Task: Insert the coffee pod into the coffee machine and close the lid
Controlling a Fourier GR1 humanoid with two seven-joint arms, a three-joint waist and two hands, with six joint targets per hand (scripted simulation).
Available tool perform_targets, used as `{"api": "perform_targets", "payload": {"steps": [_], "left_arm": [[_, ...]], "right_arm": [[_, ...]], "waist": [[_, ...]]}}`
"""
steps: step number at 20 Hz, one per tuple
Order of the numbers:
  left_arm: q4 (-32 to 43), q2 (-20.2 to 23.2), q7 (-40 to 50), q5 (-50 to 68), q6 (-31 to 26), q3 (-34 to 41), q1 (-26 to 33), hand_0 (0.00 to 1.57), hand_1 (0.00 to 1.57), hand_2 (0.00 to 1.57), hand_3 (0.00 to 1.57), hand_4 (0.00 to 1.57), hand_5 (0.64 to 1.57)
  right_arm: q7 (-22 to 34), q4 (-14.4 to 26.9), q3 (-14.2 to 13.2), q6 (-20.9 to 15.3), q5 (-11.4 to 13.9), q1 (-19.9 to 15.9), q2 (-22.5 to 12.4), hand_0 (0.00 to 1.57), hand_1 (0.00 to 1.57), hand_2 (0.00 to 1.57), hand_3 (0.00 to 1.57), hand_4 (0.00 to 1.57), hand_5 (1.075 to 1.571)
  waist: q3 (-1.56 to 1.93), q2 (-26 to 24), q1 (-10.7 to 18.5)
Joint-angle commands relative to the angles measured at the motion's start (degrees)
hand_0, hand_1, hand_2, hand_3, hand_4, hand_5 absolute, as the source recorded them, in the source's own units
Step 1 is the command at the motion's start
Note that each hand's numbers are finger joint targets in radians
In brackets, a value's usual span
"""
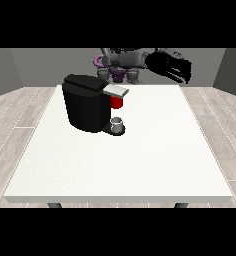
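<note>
Front view: one white table (140, 165), one black coffee machine (85, 107), one hand visible. Machine stands on the tabletop's far-left part, near the far edge, set in from the left edge. Its grey-topped lid (116, 90) juts toward the view's right; a red thing at the machine (117, 102) sits right under it. One small grey thing (117, 123) rests on the machine's base below the red one; can't tell if it's the pod or a cup. Hand at the view's right (172, 66) hangs in the air above the table's far-right corner, well apart from the machine, fingers relaxed and pointing to the view's right and slightly down, holding nothing. Near half and whole right side of the tabletop are open.
</note>
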Motion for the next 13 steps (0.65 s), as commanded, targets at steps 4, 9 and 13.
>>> {"api": "perform_targets", "payload": {"steps": [4, 9, 13], "left_arm": [[0.5, 0.7, 1.8, 1.5, 0.4, 2.2, -0.3, 0.0, 0.0, 0.0, 0.0, 0.32, 1.571], [1.4, 0.2, -3.7, -0.5, 1.2, 1.2, 8.9, 0.0, 0.0, 0.0, 0.0, 0.33, 1.571], [7.6, 3.2, -6.3, 1.6, 1.1, 6.9, 10.1, 0.0, 0.0, 0.0, 0.0, 0.27, 1.571]], "right_arm": [[-6.7, 3.9, 1.2, 0.0, -0.6, -2.1, 4.0, 0.0, 0.0, 0.0, 0.0, 0.0, 1.571], [-12.8, 1.3, 5.1, 1.6, -1.8, 4.7, 10.2, 0.0, 0.0, 0.0, 0.0, 0.22, 1.571], [-12.0, -2.7, 11.3, 0.7, -1.9, 9.8, 16.9, 0.0, 0.0, 0.0, 0.0, 0.26, 1.571]], "waist": [[-0.07, -0.8, -3.7], [-0.06, -6.2, -8.3], [-0.09, -11.1, -15.3]]}}
